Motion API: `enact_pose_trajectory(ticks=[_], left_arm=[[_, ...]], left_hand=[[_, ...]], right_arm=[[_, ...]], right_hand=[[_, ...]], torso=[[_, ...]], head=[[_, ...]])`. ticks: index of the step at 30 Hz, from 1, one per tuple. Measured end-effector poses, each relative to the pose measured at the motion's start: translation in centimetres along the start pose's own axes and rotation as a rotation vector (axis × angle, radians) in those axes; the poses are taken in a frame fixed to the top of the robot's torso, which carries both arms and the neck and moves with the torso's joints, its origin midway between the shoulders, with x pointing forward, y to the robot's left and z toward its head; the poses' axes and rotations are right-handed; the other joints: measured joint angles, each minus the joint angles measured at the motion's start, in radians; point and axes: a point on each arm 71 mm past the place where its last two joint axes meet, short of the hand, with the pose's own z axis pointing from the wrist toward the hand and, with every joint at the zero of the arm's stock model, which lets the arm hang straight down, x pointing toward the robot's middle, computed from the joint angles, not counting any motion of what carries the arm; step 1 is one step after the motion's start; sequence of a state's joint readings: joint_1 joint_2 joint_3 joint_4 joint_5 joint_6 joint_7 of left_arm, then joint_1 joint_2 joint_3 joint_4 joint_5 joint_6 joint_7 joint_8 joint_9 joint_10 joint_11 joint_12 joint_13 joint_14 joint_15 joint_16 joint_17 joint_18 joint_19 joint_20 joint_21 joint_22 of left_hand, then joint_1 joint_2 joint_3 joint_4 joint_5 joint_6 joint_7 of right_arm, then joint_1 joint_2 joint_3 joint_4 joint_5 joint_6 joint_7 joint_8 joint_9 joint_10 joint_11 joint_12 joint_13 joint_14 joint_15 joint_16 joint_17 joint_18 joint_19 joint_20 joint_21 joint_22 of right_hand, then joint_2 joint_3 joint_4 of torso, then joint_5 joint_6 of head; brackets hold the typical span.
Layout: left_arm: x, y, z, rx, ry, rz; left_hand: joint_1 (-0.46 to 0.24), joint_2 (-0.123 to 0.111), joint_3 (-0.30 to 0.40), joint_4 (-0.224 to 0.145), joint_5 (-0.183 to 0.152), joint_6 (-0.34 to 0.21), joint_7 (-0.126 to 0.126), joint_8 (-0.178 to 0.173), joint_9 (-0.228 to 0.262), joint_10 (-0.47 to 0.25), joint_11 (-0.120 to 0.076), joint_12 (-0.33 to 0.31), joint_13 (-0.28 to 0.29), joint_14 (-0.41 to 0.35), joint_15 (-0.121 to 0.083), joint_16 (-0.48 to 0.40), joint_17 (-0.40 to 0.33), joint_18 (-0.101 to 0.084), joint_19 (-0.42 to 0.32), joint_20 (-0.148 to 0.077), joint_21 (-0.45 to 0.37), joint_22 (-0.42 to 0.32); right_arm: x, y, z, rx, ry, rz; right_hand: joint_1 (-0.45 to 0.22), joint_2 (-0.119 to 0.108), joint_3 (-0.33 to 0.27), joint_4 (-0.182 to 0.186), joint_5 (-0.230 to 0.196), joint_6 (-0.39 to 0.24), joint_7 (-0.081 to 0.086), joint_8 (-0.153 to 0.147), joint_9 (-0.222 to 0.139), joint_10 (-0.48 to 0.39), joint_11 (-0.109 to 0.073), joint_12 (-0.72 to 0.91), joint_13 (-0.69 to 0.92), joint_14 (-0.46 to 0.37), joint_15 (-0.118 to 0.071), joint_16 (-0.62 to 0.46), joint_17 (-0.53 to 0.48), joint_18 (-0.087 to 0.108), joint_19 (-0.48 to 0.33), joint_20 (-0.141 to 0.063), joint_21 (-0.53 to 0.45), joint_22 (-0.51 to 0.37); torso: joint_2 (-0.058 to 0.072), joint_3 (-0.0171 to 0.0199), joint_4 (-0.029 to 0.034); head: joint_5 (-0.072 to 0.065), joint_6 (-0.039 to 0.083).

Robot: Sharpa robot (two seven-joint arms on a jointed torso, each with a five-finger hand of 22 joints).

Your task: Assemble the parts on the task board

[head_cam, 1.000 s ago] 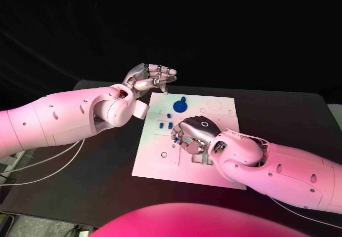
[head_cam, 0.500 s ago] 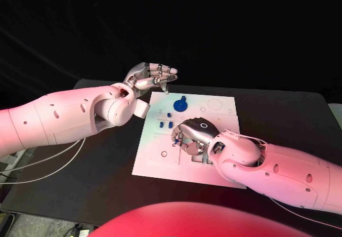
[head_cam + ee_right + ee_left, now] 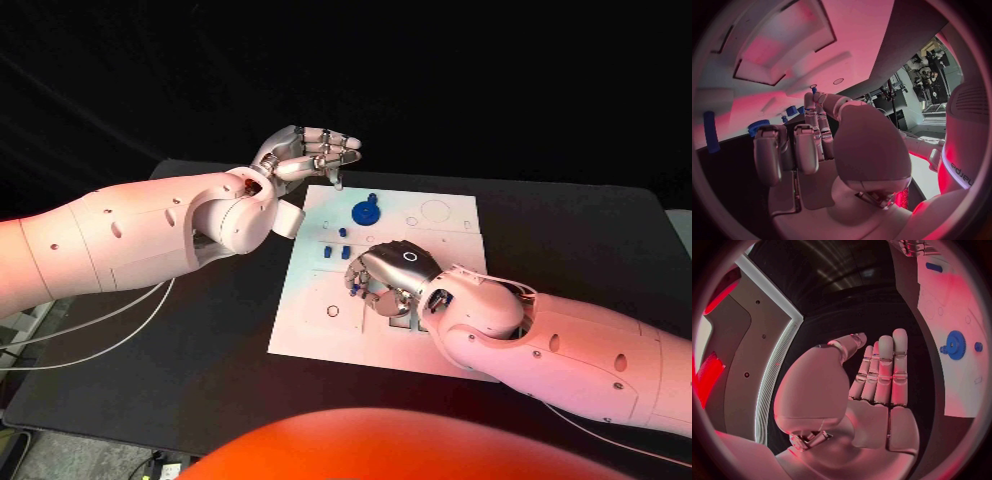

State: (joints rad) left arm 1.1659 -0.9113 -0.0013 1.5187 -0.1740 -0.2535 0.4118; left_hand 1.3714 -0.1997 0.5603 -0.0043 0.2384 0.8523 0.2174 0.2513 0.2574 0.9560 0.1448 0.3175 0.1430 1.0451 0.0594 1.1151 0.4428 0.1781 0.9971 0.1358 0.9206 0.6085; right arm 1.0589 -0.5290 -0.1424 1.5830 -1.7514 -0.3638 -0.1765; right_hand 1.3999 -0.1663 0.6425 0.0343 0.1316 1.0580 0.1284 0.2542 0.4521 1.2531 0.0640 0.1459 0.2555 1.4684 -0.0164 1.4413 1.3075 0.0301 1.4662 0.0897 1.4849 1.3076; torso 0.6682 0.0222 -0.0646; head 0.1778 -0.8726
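Two hands: you've got the left hand [image 3: 306, 155] up off the table [image 3: 173, 380] by the board's far left corner. Its fingers are drawn in close together with nothing in them. The right hand [image 3: 387, 275] is knuckles-up over the middle of the task board [image 3: 332, 330].
Right hand grip: in the right wrist view it looks like the thumb and a fingertip are pinching a small blue peg [image 3: 814, 91] right over the board. It's tiny in frame, so treat that as my best read.
Blue peg: I'd guess it's hard plastic, stiff, and weighs next to nothing. It's probably smooth enough to twist or pop out of metal fingertips if you squeeze unevenly. Hold it near the top of the shaft so the lower end is free to go into a hole.
Blue gear [image 3: 365, 213]: sits at the far end of the board, well apart from the right hand. It looks rigid and light too. Grab it by the toothed rim from two opposite sides, not by the hub.
Loose blue pieces [image 3: 335, 253]: a few short ones sit between the gear and the right hand, just beside its fingers. They're small and close together, so it'd be easy to knock them while lowering the peg.
Board: a flat white plate lying on the table. I can't tell if it's fixed down, so push gently.
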Motion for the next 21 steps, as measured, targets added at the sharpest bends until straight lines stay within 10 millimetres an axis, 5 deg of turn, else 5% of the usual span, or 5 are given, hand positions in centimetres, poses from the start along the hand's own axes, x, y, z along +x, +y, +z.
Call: enact_pose_trajectory(ticks=[21], left_arm=[[0.14,0.03,0.08,-0.002,0.003,-0.001]], left_hand=[[0.0,0.0,0.0,0.0,0.004,0.0,0.0,0.0,-0.001,-0.004,0.004,0.005,-0.001,0.0,0.0,0.0,-0.001,0.0,0.0,0.0,0.0,0.0]], right_arm=[[0.62,-0.11,0.57,0.005,0.012,-0.003]], right_hand=[[-0.004,-0.004,0.0,-0.006,0.0,0.0,0.0,0.003,0.004,0.002,-0.002,-0.004,0.003,0.0,0.0,0.0,0.0,0.0,0.0,0.0,0.0,0.0]], torso=[[0.0,-0.0002,0.0004]], head=[[-0.005,0.0]])
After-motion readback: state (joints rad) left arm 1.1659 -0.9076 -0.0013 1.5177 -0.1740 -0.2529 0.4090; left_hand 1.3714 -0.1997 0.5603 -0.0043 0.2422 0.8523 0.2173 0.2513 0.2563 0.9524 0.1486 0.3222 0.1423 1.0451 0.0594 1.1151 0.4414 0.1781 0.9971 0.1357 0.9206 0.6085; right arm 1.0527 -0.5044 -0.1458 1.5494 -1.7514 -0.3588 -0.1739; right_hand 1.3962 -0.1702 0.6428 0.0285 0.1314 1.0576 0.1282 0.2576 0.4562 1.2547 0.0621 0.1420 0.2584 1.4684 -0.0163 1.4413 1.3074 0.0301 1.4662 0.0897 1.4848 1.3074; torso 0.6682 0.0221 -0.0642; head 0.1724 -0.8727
